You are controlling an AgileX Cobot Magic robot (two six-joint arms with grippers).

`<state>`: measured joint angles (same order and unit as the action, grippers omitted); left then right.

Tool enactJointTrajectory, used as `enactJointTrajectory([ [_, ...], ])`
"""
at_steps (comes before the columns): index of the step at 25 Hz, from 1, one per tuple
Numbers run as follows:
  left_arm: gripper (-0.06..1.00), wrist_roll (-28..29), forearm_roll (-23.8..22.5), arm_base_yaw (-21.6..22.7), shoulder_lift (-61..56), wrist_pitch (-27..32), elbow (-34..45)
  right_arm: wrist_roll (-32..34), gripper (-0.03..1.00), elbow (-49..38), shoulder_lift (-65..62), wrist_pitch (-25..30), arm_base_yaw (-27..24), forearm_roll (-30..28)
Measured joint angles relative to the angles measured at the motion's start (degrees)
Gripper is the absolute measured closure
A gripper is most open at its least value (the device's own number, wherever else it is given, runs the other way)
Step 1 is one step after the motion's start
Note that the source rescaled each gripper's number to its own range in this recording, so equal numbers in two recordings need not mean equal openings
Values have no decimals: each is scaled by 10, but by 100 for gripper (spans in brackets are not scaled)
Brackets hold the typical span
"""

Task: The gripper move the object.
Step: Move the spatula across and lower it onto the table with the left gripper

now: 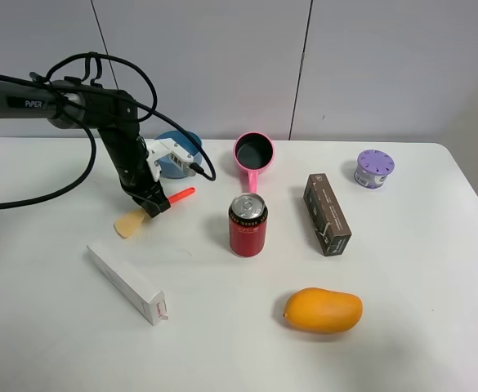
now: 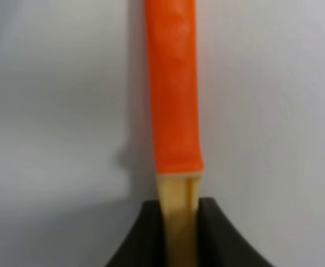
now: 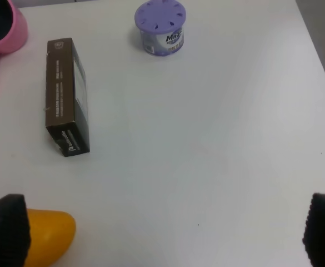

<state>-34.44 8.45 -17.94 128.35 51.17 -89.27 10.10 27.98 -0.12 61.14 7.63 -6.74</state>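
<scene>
My left gripper (image 1: 153, 202), black jaws on a thick black arm with a white block and cable, is shut on the toy spatula (image 1: 132, 221) at the neck between blade and handle. The pale yellow blade points toward the table's front left and the red-orange handle (image 1: 182, 194) toward the back right. I cannot tell whether the spatula touches the table. In the left wrist view the gripper (image 2: 179, 214) pinches the yellow neck and the orange handle (image 2: 173, 89) sticks out beyond the jaws. My right gripper (image 3: 162, 233) is open wide and empty above the table, near the mango (image 3: 48, 233).
A red can (image 1: 247, 226) stands right of the spatula. A pink saucepan (image 1: 253, 152) and a blue round object (image 1: 173, 139) are behind. A long white box (image 1: 128, 283) lies in front. A brown box (image 1: 327, 214), a purple tub (image 1: 374, 168) and an orange mango (image 1: 323, 310) are to the right.
</scene>
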Motion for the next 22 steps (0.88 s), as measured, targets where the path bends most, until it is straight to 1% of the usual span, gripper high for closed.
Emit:
enactJointTrajectory([
  [5,94,13,0,0,-44,43,0,0,-3,0,0,0,0,0],
  [11,94,16,-1,0,-98,60,0,0,-3,0,0,0,0,0],
  [16,94,18,2,0,-151,57,0,0,-3,0,0,0,0,0],
  [18,94,18,5,-1,-162,45,-1,0,-3,0,0,0,0,0],
  [22,94,18,5,-17,-166,38,-32,0,-3,0,0,0,0,0],
])
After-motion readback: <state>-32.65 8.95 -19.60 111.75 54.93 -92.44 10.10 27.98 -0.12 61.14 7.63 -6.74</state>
